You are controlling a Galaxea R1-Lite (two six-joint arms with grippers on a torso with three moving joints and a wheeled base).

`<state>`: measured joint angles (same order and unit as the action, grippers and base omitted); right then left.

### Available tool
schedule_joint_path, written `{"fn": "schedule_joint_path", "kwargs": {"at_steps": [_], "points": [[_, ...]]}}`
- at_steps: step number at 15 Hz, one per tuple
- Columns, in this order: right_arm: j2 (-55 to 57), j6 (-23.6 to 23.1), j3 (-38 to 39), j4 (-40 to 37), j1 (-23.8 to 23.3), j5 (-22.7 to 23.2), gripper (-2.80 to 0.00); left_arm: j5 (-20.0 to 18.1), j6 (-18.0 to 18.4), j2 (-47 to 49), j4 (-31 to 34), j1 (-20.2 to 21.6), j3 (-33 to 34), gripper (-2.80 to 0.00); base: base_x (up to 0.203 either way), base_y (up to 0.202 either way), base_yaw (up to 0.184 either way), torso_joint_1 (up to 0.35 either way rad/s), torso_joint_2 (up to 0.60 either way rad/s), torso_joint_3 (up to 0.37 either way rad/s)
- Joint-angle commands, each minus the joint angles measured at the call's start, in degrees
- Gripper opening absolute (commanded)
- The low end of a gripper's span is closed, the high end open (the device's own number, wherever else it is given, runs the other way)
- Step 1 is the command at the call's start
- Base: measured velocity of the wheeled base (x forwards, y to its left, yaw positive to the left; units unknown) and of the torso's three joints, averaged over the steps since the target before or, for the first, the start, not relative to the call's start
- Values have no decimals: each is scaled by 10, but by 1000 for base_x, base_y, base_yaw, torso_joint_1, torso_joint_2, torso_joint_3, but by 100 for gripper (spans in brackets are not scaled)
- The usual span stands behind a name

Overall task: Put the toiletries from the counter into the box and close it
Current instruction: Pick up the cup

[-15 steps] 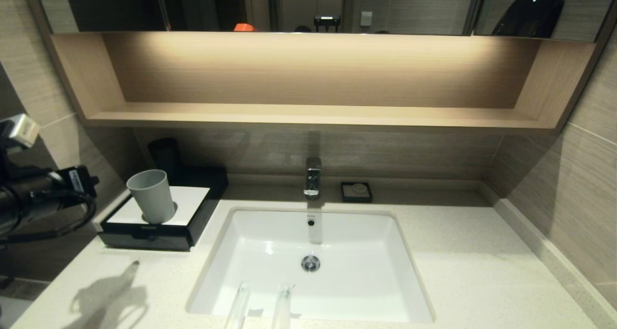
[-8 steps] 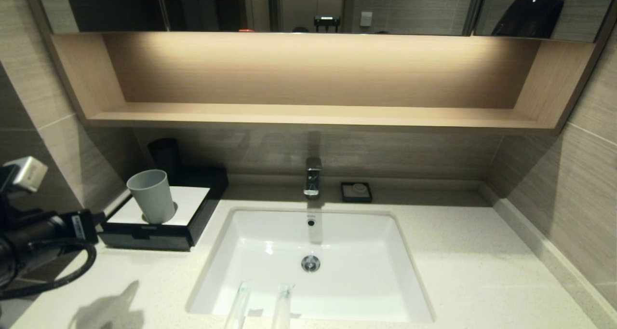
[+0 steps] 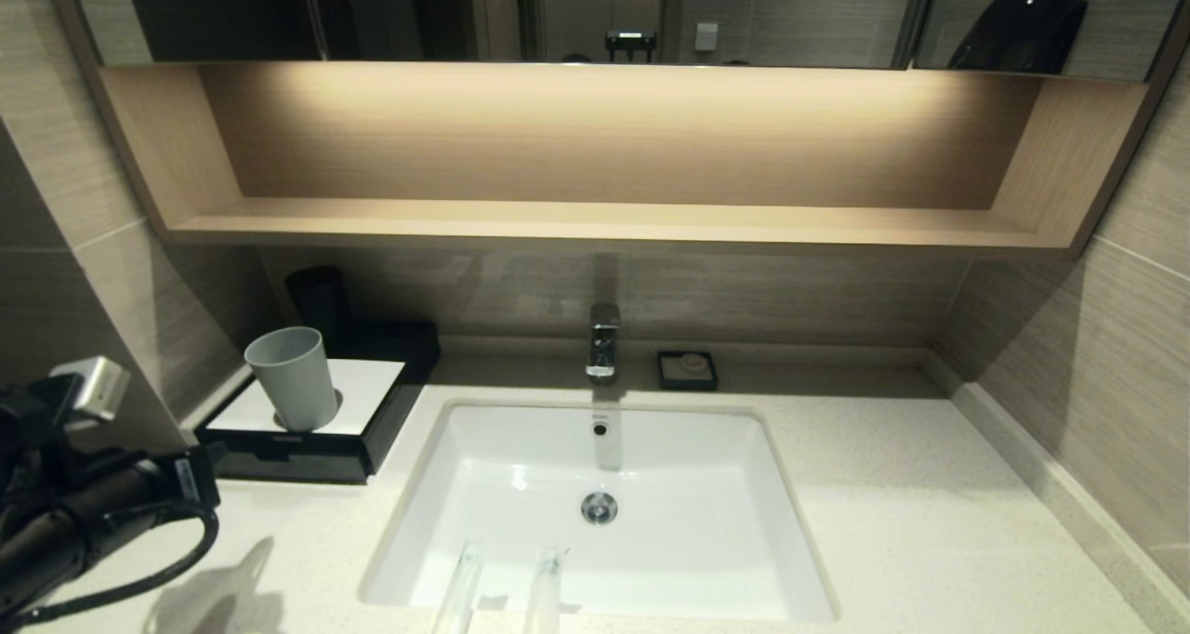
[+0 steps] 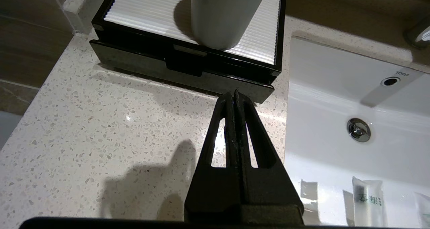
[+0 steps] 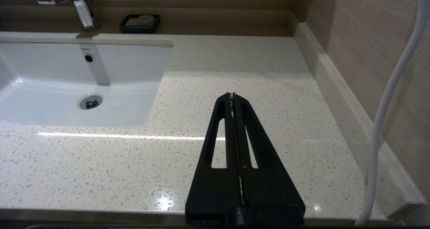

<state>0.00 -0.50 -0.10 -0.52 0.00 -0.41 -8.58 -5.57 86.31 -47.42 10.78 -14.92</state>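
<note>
the left gripper (image 4: pixel 234 94) has its jaws pressed flat together with nothing between them, hanging above the counter (image 4: pixel 100 121) just in front of the box (image 4: pixel 181 66), its tip near the right end of the drawer front. the box's drawer looks pushed in, and a light grey cup (image 4: pixel 221 14) stands upright on the white ribbed top panel. in the head view the left arm (image 3: pixel 84 513) shows at the left edge, beside the box (image 3: pixel 307 457). the toiletries (image 3: pixel 502 587), two slim clear packets, lie side by side at the near rim of the sink (image 3: pixel 688 560), well apart from the box; one bears a green mark (image 4: pixel 368 199). the right gripper (image 5: pixel 234 96) also has its jaws together, empty, over bare counter right of the sink. a small black soap dish (image 3: pixel 687 370) sits by the faucet (image 3: pixel 603 341).
</note>
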Motion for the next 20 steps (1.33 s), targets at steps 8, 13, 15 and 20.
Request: {"fn": "schedule_joint_path", "kwargs": {"at_steps": [8,13,15,20], "points": [[-1,0,0,0,0,0,-280,7,8,135,-119,1,15,0,0,0,0,0,0,0],[-1,0,0,0,0,1,-280,22,14,180,-205,1,16,0,0,0,0,0,0,0],[-1,0,0,0,0,0,-280,21,14,196,-220,1,14,0,0,0,0,0,0,0],[0,0,0,0,0,0,-280,21,11,232,-267,1,3,0,0,0,0,0,0,0]]}}
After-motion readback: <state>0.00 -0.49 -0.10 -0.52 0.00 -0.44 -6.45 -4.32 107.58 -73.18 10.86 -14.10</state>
